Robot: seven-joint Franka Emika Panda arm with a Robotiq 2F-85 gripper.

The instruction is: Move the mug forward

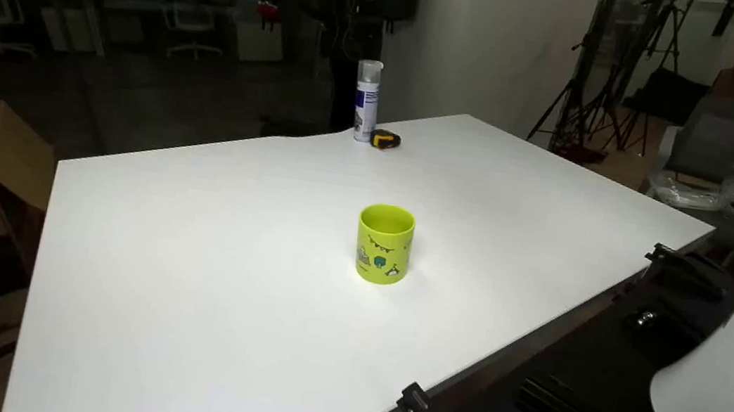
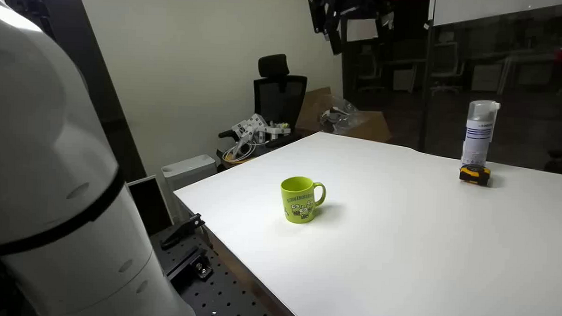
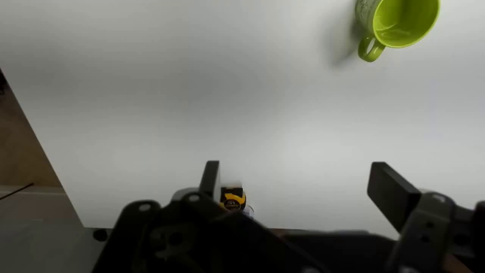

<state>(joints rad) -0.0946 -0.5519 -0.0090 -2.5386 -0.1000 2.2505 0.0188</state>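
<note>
Lime-green mug [image 1: 383, 249] stands upright on tabletop [image 1: 209, 270], well apart from black-and-yellow tape measure [image 2: 475, 175] (white can [image 2: 478, 139] just beside that tape measure), and pincer [image 3: 297, 178] gapes wide in wrist view.

White spray can [image 1: 366, 103], black-and-yellow tape measure [image 2: 475, 175] just beside it, on the white table [image 1: 209, 270].

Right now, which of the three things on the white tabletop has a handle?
The lime-green mug: its looped handle shows in an exterior view, while the white can and the tape measure show none.
</note>
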